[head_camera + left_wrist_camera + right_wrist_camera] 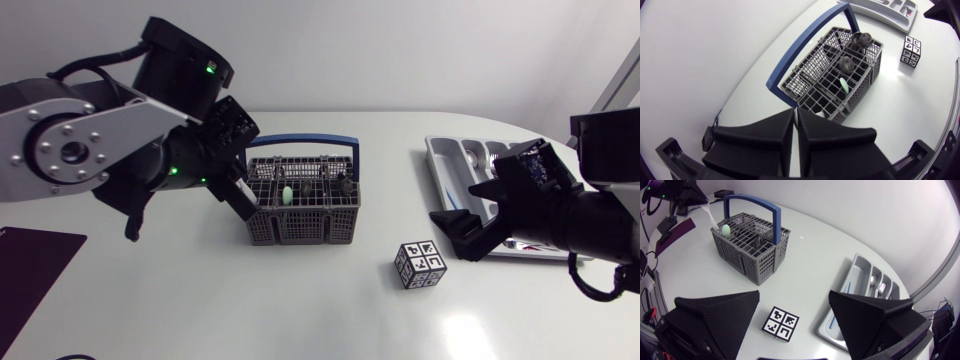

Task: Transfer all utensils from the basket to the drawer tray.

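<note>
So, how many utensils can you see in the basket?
4: a green-tipped one, two dark-handled ones in nearby cells, and a white one at the basket corner, held by the left gripper. Others may be hidden.

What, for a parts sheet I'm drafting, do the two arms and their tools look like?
Left arm: silver-grey links, black joints, small green lights, a black cable. Right arm: mostly black where visible, black cable. Left tool and right tool: matte black, two broad wedge fingers.
</note>
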You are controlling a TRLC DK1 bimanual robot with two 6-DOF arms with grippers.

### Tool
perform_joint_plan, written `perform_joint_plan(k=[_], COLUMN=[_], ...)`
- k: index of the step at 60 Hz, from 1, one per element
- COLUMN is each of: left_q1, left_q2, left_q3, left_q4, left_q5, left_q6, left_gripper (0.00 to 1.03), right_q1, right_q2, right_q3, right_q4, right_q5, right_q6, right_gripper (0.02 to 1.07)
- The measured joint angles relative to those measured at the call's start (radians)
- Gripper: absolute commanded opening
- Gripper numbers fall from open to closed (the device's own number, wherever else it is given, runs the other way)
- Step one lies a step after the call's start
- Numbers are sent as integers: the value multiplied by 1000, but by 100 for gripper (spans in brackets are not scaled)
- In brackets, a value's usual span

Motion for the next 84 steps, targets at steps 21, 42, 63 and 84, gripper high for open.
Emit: perform_joint_plan(k=[21, 42, 63, 84], left_q1=[-21, -31, 3, 7], left_q2=[-200, -140, 52, 118], left_q3=[0, 35, 148, 199], left_q4=[65, -25, -113, -131], left_q5=[94, 463, 710, 773], left_q6=[63, -333, -510, -531], left_gripper=[4, 3, 3, 3], right_q1=[31, 246, 403, 451], right_q2=[-40, -76, 41, 230], right_q3=[-2, 36, 104, 182], right_q4=[-17, -44, -22, 51], right_q5=[-3, -2, 4, -1], right_q6=[-14, -14, -13, -13], right_gripper=[102, 98, 92, 58])
